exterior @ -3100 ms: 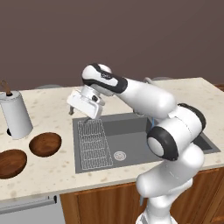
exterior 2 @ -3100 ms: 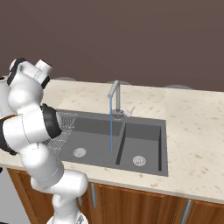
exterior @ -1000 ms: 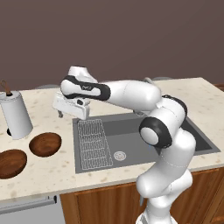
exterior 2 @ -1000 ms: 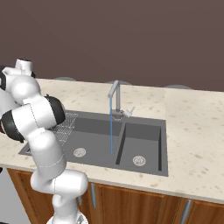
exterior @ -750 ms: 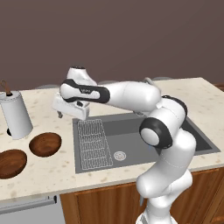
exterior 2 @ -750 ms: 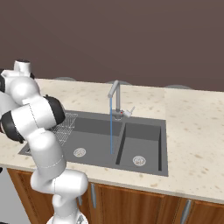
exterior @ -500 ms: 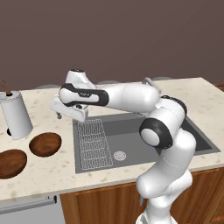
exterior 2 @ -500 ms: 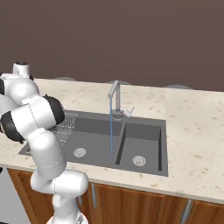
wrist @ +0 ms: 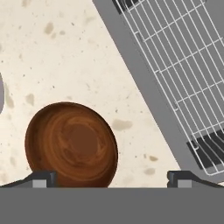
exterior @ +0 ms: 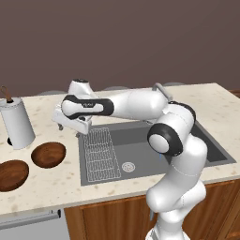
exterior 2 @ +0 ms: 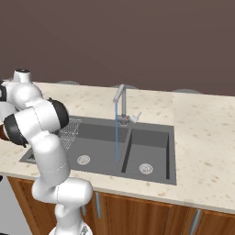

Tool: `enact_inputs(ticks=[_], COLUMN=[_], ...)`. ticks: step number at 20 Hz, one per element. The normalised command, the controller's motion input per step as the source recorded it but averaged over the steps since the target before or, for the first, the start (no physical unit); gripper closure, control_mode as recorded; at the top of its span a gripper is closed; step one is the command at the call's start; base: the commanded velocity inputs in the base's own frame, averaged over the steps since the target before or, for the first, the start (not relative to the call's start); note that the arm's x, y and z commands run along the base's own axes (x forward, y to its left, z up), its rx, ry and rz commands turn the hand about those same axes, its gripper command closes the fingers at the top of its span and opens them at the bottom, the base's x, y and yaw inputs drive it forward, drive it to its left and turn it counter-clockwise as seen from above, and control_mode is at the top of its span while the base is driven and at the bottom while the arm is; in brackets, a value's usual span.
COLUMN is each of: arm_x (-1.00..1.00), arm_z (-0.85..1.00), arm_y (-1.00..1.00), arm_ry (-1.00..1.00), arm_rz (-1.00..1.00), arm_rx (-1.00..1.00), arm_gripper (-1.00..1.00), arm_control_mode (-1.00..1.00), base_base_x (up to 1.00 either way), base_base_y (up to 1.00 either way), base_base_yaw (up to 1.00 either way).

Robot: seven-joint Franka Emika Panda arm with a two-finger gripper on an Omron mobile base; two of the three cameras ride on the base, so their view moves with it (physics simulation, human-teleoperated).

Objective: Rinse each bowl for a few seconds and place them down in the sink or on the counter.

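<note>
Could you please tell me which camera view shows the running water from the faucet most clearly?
The right base view: the water stream falls from the faucet into the sink. In the left base view the arm covers that spot.

You are looking at reddish-brown wooden bowls [exterior: 48, 154], a beige speckled counter [exterior: 47, 180], and a dark grey sink [exterior: 140, 154].

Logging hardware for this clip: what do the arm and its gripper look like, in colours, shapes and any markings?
The arm is glossy white, built of rounded tubular links with dark grey to black bands at the joints. One dark band near the wrist carries small lettering, too small to read. The gripper has a boxy white body and two small dark fingers, grey at the tips. No cables show.
</note>
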Motion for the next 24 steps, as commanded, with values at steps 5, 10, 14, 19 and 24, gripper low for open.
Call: enact_inputs(ticks=[5,10,14,19,24], arm_x=[0.04,0.01,0.0,0.0,0.0], arm_z=[-0.17,-0.15,-0.13,-0.16,-0.16], arm_y=[0.09,0.11,0.09,0.04,0.0], arm_ry=[-0.02,-0.05,-0.02,-0.01,-0.02], arm_rz=[0.03,0.04,0.04,0.04,0.05], arm_rx=[0.0,0.0,0.0,0.0,0.0], arm_gripper=[-1.0,-1.0,-1.0,-1.0,-1.0], arm_control_mode=[-1.0,-1.0,-1.0,-1.0,-1.0], base_base_x=[0.0,0.0,0.0,0.0,0.0], base_base_y=[0.0,0.0,0.0,0.0,0.0], base_base_yaw=[0.0,0.0,0.0,0.0,0.0])
